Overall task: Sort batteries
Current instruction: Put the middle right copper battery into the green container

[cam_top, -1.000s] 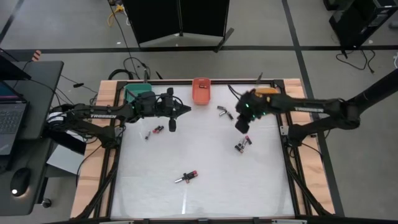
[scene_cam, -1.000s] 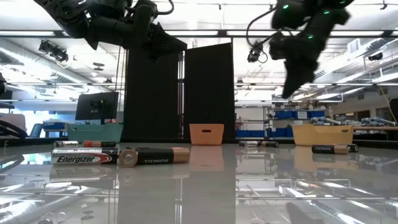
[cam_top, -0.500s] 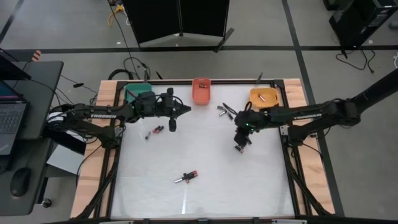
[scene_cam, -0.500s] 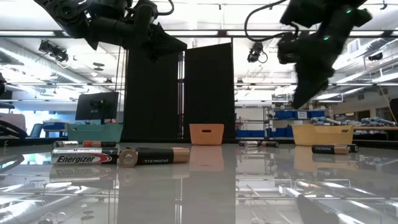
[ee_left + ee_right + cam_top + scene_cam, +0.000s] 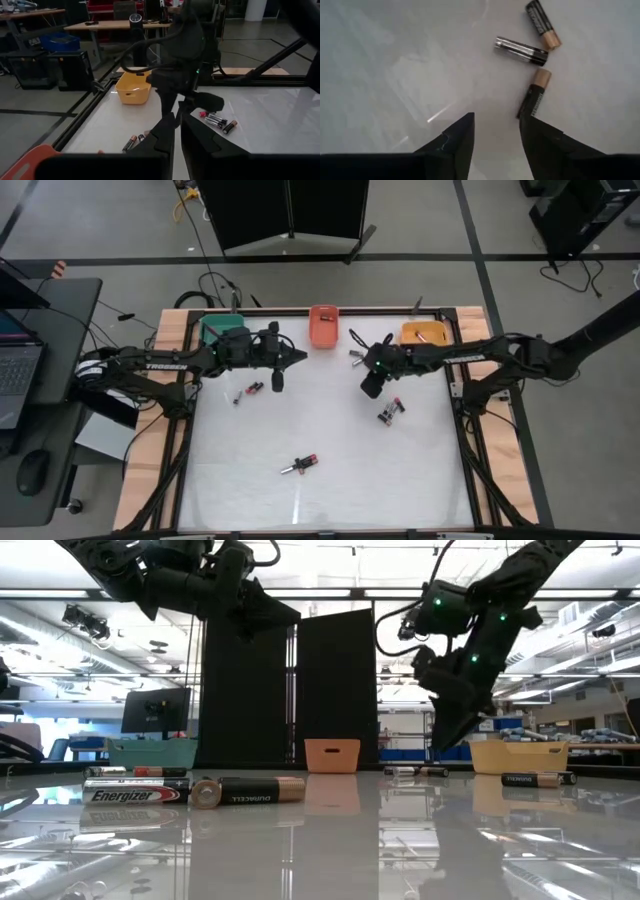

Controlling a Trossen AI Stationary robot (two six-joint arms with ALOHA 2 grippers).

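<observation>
Overhead, the batteries lie scattered on the white table (image 5: 330,480): a pair at nine o'clock (image 5: 247,391), a pair with a red end at six (image 5: 301,465), a cluster right of centre (image 5: 391,411), and a few near twelve (image 5: 357,359). The right gripper (image 5: 370,385) hangs just beside that twelve o'clock group, between the red bin (image 5: 323,326) and the yellow bin (image 5: 423,333), which already holds something small. The left gripper (image 5: 277,379) waits near the teal bin (image 5: 213,327) at ten o'clock.

From table height, an Energizer cell (image 5: 135,795) and a Duracell cell (image 5: 250,791) lie end to end up front. The right gripper (image 5: 445,735) tilts down above the far cells, not touching the surface.

The left wrist camera shows its own fingers (image 5: 162,135) nearly together on nothing, with loose cells (image 5: 218,121) beyond.

The right wrist camera shows its fingers (image 5: 462,132) spread wide and empty, with three batteries ahead: one black with a copper end (image 5: 542,17), one silvery (image 5: 521,50), one black and copper (image 5: 534,97) just off the fingertip.

These look rigid, dense for their size, smooth and liable to roll, so a squeeze across the middle of the barrel, fingers square to its length, seems safest. The three lie close together, and a careless descent could nudge the neighbours.
</observation>
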